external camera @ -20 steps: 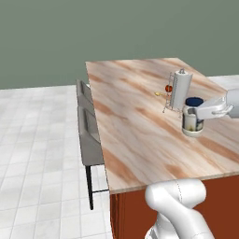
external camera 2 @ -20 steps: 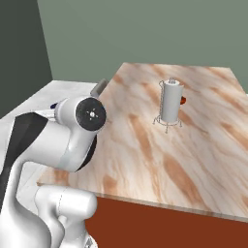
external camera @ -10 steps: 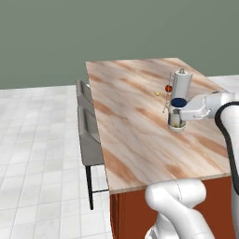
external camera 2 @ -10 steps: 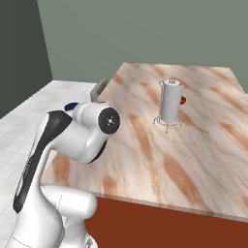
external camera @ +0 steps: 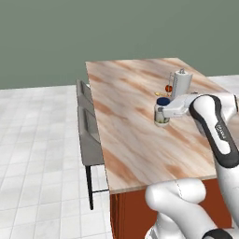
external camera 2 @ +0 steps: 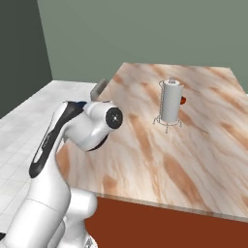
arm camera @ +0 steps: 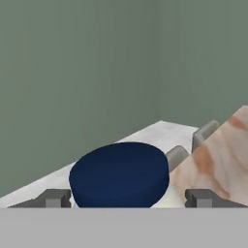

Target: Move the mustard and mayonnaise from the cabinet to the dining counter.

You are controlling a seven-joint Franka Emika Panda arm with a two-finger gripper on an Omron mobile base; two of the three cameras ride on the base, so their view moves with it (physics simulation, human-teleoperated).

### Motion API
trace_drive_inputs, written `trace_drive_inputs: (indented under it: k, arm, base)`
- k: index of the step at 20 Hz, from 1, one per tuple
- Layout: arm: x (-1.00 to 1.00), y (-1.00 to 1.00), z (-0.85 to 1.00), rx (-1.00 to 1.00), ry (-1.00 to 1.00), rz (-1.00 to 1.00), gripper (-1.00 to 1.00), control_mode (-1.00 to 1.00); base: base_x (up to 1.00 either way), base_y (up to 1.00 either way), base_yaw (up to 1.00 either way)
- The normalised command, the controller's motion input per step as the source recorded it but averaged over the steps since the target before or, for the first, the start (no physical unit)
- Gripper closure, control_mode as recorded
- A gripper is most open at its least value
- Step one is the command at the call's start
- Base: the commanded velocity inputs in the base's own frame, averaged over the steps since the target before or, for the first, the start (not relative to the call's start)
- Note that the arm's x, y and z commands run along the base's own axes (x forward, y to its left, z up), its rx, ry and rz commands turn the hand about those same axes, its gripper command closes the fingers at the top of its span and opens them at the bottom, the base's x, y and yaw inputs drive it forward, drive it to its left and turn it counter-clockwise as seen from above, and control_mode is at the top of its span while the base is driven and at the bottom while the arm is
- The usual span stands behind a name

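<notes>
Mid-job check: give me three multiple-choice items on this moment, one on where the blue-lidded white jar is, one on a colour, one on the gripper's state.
1. Where is the squat white mayonnaise jar with the dark blue lid?
A. on the tiled floor
B. between the gripper's fingers over the beige marble dining counter
C. on a grey chair

2. What colour is the wall behind the counter?
A. grey-green
B. red
C. white

3. How does the two-finger gripper stand?
A. wide apart with nothing between
B. shut tight with nothing in it
C. its fingers set either side of the jar

Answers:
1 B: the left base view shows the jar at the gripper over the marble top, left of the tall white paper-towel roll.
2 A: the wall is grey-green in all views.
3 C: the hand view shows a finger tip on each side of the blue lid.
</notes>
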Motion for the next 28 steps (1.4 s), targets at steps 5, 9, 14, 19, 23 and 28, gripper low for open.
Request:
trace_drive_inputs:
  k: [5, 9, 14, 19, 23, 28]
  arm:
    - [0.5, 0.01, -0.3, 0.0, 0.05, 0.01, 1.0, -1.0]
    - [0.51, 0.01, -0.21, -0.12, 0.0, 0.02, 1.0, -1.0]
    - [0.42, 0.08, -0.16, -0.12, -0.02, 0.04, 1.0, -1.0]
    - [0.34, 0.0, -0.1, -0.01, 0.0, 0.03, 1.0, -1.0]
    - [0.38, 0.0, -0.05, 0.04, 0.0, 0.03, 1.0, -1.0]
    - [0.34, 0.06, -0.16, 0.05, 0.0, 0.03, 1.0, -1.0]
  base:
    - [0.0, 0.0, 0.0]
    - [0.0, 0.0, 0.0]
    - [0.0, 0.0, 0.0]
    - [0.0, 0.0, 0.0]
    - [0.0, 0.0, 0.0]
    - [0.0, 0.0, 0.0]
